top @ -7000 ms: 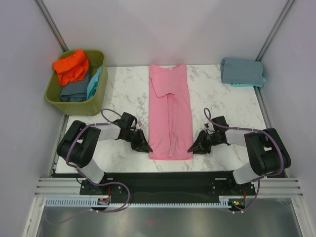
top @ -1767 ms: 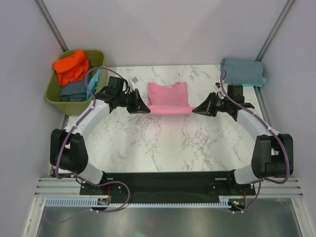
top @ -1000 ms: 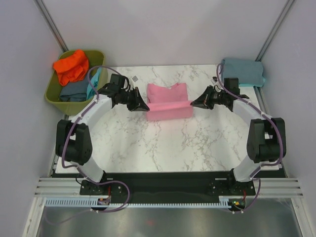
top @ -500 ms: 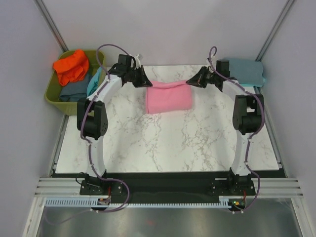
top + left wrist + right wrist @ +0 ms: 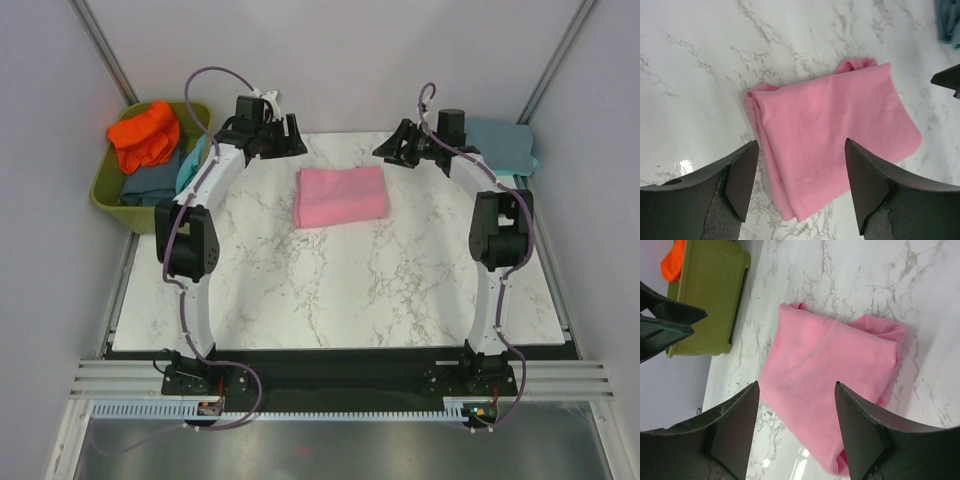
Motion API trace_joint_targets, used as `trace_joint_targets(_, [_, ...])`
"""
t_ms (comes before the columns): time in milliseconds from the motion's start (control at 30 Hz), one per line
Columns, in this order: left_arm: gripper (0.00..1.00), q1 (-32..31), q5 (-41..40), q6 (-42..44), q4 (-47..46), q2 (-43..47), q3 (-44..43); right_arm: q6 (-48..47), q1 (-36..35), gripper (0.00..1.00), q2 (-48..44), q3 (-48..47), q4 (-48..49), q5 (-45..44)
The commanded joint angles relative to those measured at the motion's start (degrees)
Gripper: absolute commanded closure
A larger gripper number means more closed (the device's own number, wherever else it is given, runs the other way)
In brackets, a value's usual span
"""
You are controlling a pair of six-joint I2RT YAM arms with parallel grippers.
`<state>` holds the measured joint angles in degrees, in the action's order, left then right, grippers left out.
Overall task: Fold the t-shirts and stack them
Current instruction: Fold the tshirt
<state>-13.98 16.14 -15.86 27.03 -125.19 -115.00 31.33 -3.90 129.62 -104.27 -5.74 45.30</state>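
Left gripper (image 5: 288, 141) and right gripper (image 5: 392, 152) were seen open, empty; floppy pink tee (image 5: 341, 196) was best pinched at its fold, probably.

Folded pink cotton t-shirt (image 5: 835, 145) flat on white grey-veined marble table (image 5: 700, 65), rough rectangle lying askew, layered edges along its left side. Left gripper (image 5: 801, 145) above it, black fingers (image 5: 737, 170) spread wide, nothing between. Grey-blue cloth (image 5: 949, 20) in top right corner; black pointed tip (image 5: 947, 80) at right edge

Olive-green tub (image 5: 140, 216), white marble table (image 5: 350, 280)
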Motion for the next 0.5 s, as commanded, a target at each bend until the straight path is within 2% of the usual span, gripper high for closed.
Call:
trace_joint_targets(0, [0.24,-0.9,4.9,3.0,-1.1,10.0,4.8,-6.5,3.5,0.3,-8.7,5.0,-3.5,1.0])
trace_joint_targets(133, [0.27,-1.8,14.0,1.3,-1.3,11.5,9.4,-7.6,5.4,0.31,-9.9,11.1,-4.7,3.3])
trace_joint_targets(200, [0.28,-3.1,15.8,0.7,-1.8,10.8,10.9,-7.4,5.4,0.31,-9.6,13.4,-4.6,4.4])
trace_joint_targets(333, [0.29,-5.3,20.7,-0.5,-3.1,7.8,10.9,-8.0,5.6,0.3,-6.8,13.1,-4.7,6.3])
trace_joint_targets(467, [0.29,-7.8,20.7,-0.7,-3.8,2.4,7.9,-7.3,5.5,0.31,-2.5,10.9,-4.1,8.8])
